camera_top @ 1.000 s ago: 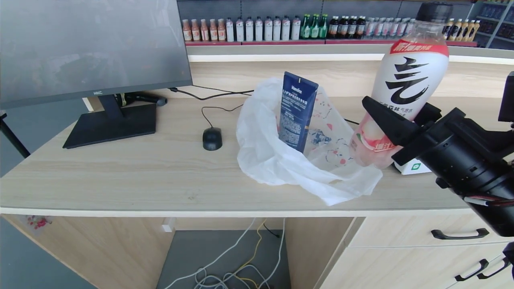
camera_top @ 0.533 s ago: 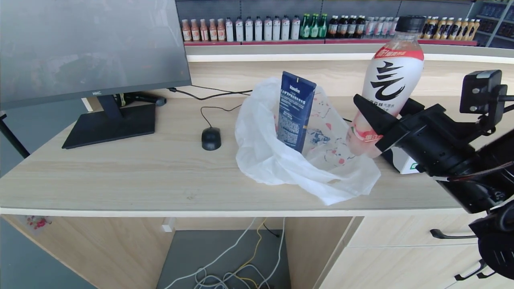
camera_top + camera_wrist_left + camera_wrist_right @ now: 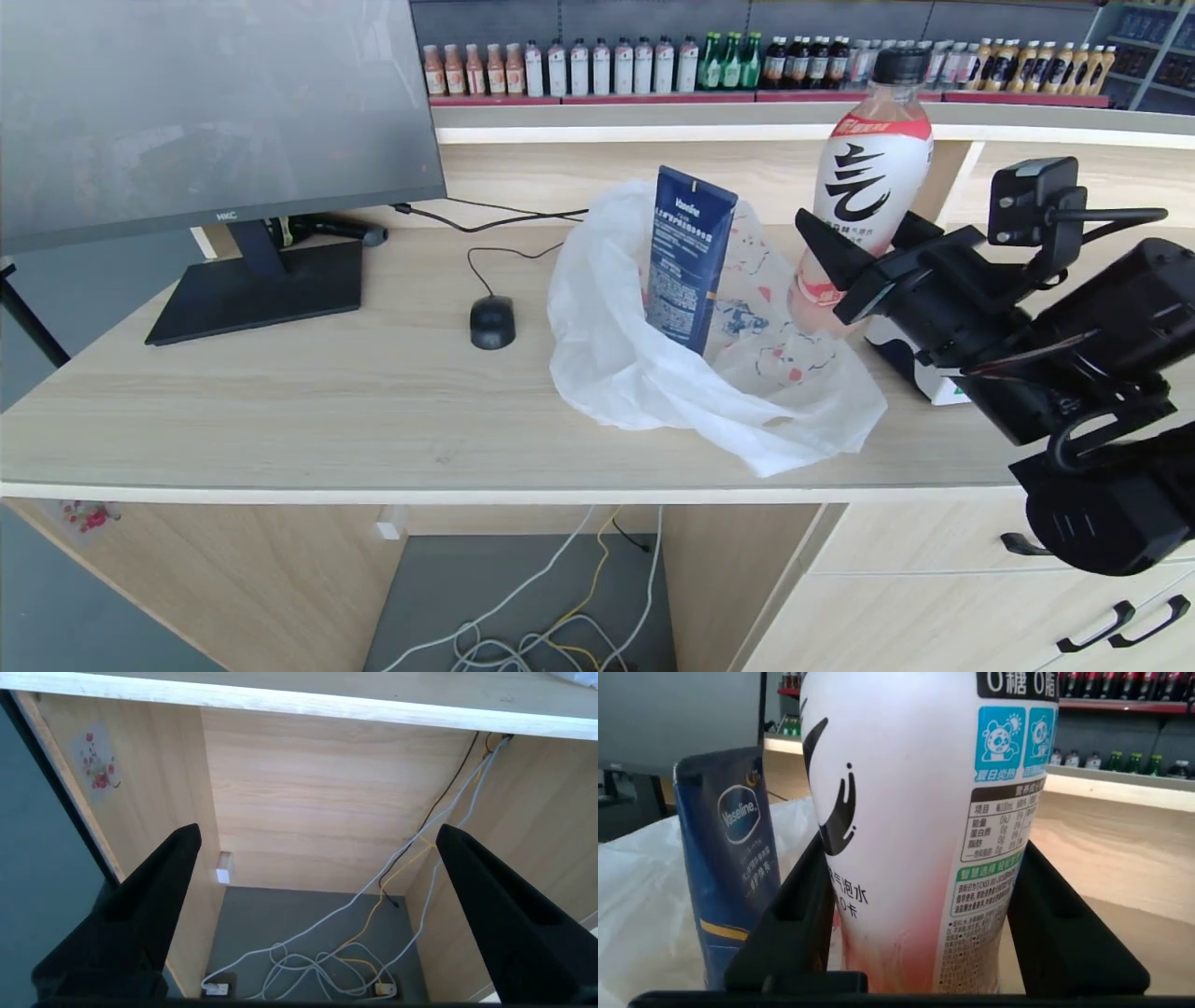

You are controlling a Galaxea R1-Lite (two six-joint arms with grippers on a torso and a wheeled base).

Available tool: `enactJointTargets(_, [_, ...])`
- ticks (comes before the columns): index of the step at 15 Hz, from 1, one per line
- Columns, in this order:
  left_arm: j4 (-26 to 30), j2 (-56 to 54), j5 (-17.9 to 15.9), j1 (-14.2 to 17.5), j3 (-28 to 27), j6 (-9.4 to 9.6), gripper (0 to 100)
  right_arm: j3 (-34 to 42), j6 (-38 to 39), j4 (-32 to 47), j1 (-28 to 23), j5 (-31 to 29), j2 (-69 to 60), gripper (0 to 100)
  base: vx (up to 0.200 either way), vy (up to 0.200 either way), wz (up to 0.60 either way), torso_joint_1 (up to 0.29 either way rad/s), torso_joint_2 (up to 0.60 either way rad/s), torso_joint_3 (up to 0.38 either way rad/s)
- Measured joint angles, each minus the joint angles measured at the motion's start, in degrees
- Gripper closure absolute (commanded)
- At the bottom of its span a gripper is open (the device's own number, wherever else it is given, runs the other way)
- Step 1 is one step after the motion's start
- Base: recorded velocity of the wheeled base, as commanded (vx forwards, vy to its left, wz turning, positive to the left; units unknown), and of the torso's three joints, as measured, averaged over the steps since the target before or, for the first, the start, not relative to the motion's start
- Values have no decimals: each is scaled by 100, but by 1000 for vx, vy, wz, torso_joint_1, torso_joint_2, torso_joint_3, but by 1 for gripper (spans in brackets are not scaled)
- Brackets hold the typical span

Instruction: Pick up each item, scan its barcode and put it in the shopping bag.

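On the bench (image 3: 280, 411), white shopping bag (image 3: 616, 373) slumped open. Just beside its right rim, peach drink bottle (image 3: 868, 187) upright, clamped low in the right pincer (image 3: 854, 247). Inside the bag, blue lotion tube (image 3: 686, 252) standing. Likely bagging now: carry over the mouth, clear the rim, lower beside the tube without toppling it, then let go. Left pincer (image 3: 318, 835) spread wide, empty, below the bench edge.

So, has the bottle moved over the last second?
Yes. The bottle, in the right gripper, has shifted left, closer to the bag.
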Motion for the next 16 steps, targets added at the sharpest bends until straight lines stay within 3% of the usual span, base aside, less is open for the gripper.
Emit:
enactJointTargets(8, [0,0,0,0,0,2,0,-1015,108,-1,54,-17,827,100,0,0,0,0,0,0])
enactJointTargets(16, [0,0,0,0,0,0,0,-1261,104,-1,249,-20,1182,100,0,0,0,0,0,0])
